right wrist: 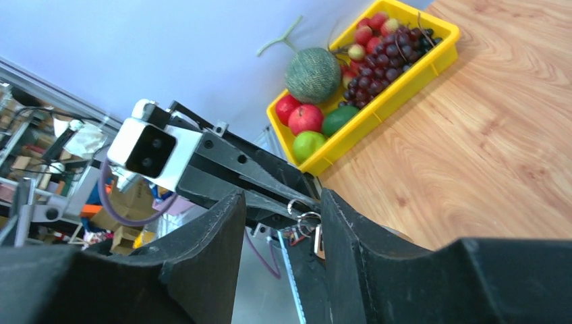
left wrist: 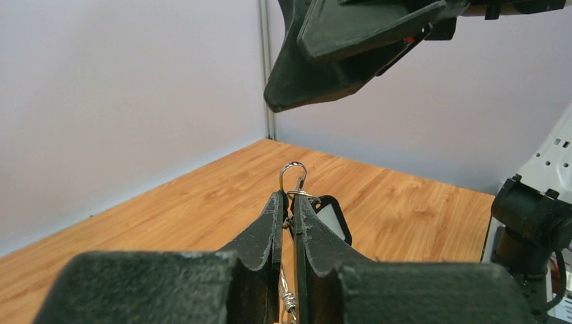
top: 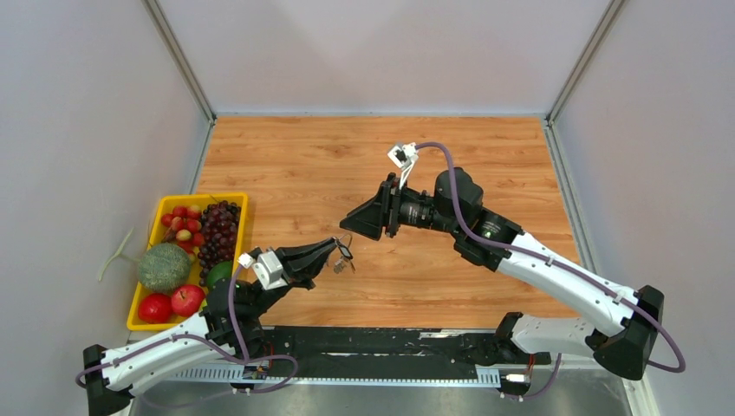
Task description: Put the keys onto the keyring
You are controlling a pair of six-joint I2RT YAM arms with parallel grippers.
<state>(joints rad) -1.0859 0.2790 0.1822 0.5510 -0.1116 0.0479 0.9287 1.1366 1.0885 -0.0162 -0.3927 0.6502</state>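
Observation:
My left gripper (top: 332,249) is shut on the keyring (left wrist: 294,163), whose thin silver wire loop pokes up past its nearly closed fingertips. A black-headed key (left wrist: 334,217) hangs just right of them; in the top view the keys (top: 345,254) dangle at the gripper's tip above the wooden table. My right gripper (top: 351,224) hovers close above and to the right, open, nothing between its fingers. In the right wrist view its wide gap (right wrist: 282,202) frames the left fingers (right wrist: 270,182), the small rings (right wrist: 308,216) and a hanging key (right wrist: 318,241).
A yellow tray (top: 204,198) of fruit, with grapes, apples and a melon, stands at the table's left edge. White walls close in the wooden table (top: 373,156) on three sides. A black rail (top: 390,342) runs along the near edge between the arm bases.

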